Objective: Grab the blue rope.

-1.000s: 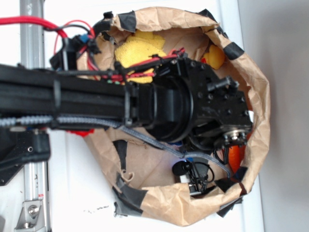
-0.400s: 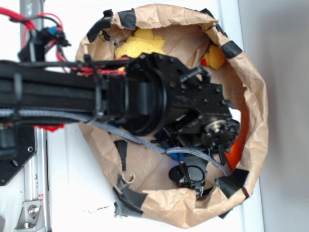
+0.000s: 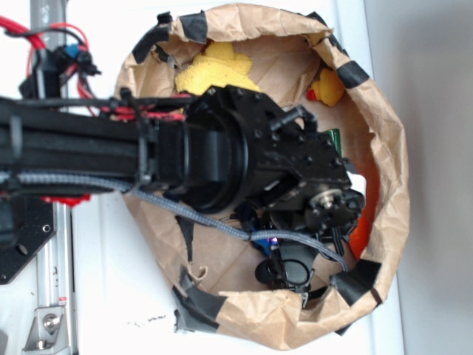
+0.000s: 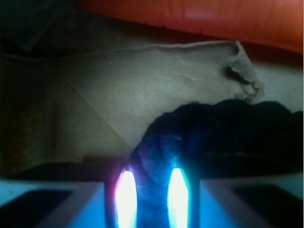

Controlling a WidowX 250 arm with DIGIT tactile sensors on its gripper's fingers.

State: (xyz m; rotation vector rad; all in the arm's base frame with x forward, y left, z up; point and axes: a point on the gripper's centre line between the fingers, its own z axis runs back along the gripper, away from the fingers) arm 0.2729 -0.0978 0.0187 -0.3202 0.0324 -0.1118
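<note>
The blue rope (image 4: pixel 223 128) is a dark navy, fuzzy twisted cord lying on the brown paper floor. In the wrist view one end runs down between my two glowing fingertips. My gripper (image 4: pixel 151 199) is shut on that end, with the pads (image 4: pixel 126 199) pressed against both sides of it. In the exterior view my gripper (image 3: pixel 288 268) is low inside the paper bag, near its bottom rim. There the arm hides most of the rope; only a bluish bit (image 3: pixel 264 238) shows.
The brown paper bag (image 3: pixel 392 148) with black tape walls in the space. An orange toy carrot (image 4: pixel 213 16) lies just beyond the rope and also shows in the exterior view (image 3: pixel 362 222). A yellow duck (image 3: pixel 330 87) and yellow cloth (image 3: pixel 211 70) lie at the top. A grey braided cable (image 3: pixel 199 216) hangs off the arm.
The arm has drawn back to the left and the wrist has turned. The gripper stays low in the bag near the bottom rim.
</note>
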